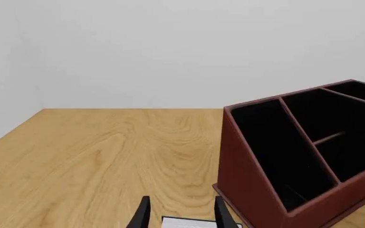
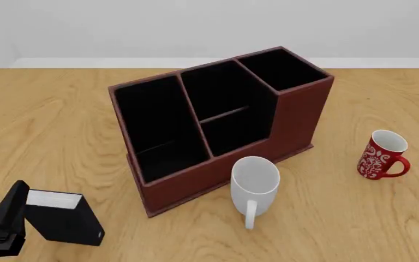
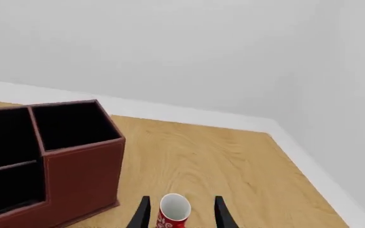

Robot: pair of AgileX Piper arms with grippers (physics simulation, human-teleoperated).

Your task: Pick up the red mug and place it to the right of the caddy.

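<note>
- Wood-grain table fills my front view, light tan with swirling grain; a white baseboard strip runs along its far edge under a plain pale grey wall.
- At the near left corner I see my left gripper, black, low at the frame edge, just beside a small black box with white page-like edges that leans on the table.
- From the left wrist view that gripper's two fingers stand apart with the box's white top edge between them, not pressed on it, so I read the claw as released.
- The caddy sits mid-table, dark reddish-brown, turned at an angle, four black-lined compartments stepping up toward the far right.
- A plain white mug stands upright just in front of the caddy's low front wall, mouth up, handle toward me.
- The red mug stands upright to the right of the caddy, well apart from it, handle to the right.
- My right gripper shows only in its own wrist view: fingers spread, the red mug's white mouth seen between them, nothing grasped.
- That view also shows the table's right edge meeting the baseboard at a room corner.
</note>
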